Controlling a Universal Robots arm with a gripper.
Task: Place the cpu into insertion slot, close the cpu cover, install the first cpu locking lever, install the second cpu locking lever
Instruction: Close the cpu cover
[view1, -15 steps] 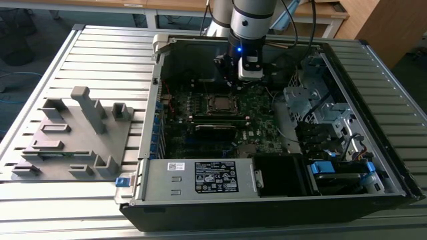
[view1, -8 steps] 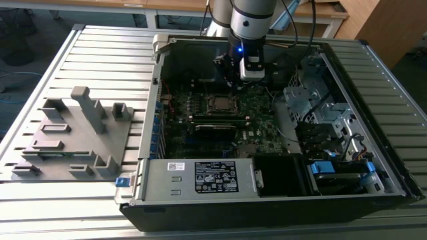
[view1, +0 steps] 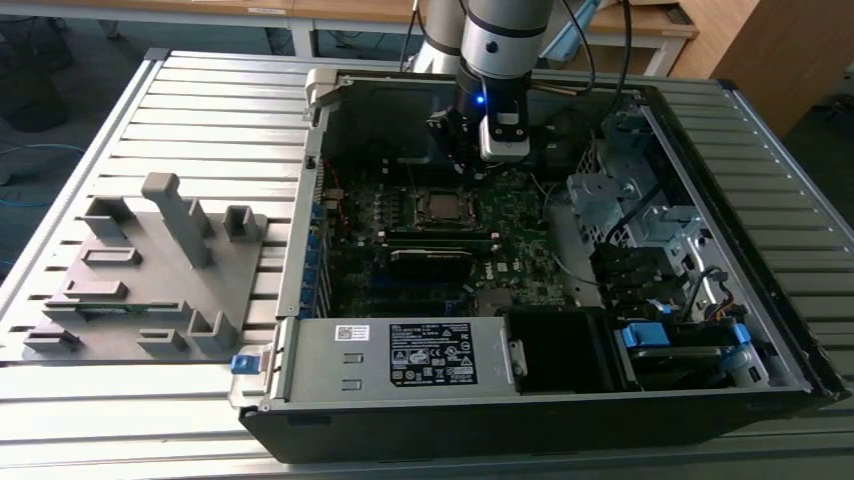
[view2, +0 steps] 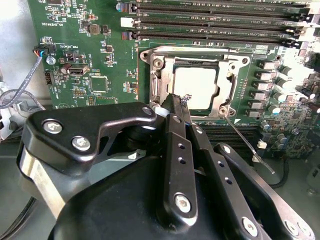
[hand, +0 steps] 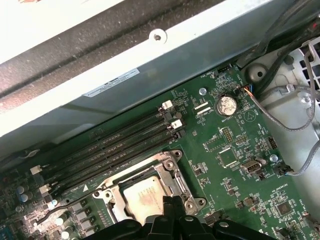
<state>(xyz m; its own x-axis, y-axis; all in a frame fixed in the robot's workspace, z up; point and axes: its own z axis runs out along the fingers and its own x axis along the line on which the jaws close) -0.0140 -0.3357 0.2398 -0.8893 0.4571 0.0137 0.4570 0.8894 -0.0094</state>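
The cpu (view2: 196, 86) (hand: 141, 196) lies silver side up in the insertion slot (view1: 438, 208) on the green board. The cpu cover (view2: 156, 82) (hand: 172, 177) lies flat around it as a metal frame. A thin locking lever (view2: 246, 142) (hand: 65, 210) angles away from the socket over the board. My gripper (view2: 181, 99) (hand: 173, 201) (view1: 465, 168) is shut with nothing between its fingers. Its tips sit at the socket's edge, close to one corner of the cover.
Long memory slots (view2: 210, 22) (hand: 110, 145) run beside the socket. A black heatsink bar (view1: 430, 262), power supply (view1: 400, 355) and drive cage (view1: 627, 215) crowd the case. Loose cables (hand: 285, 120) lie near the case wall. A grey fixture (view1: 147, 270) stands on the slatted table.
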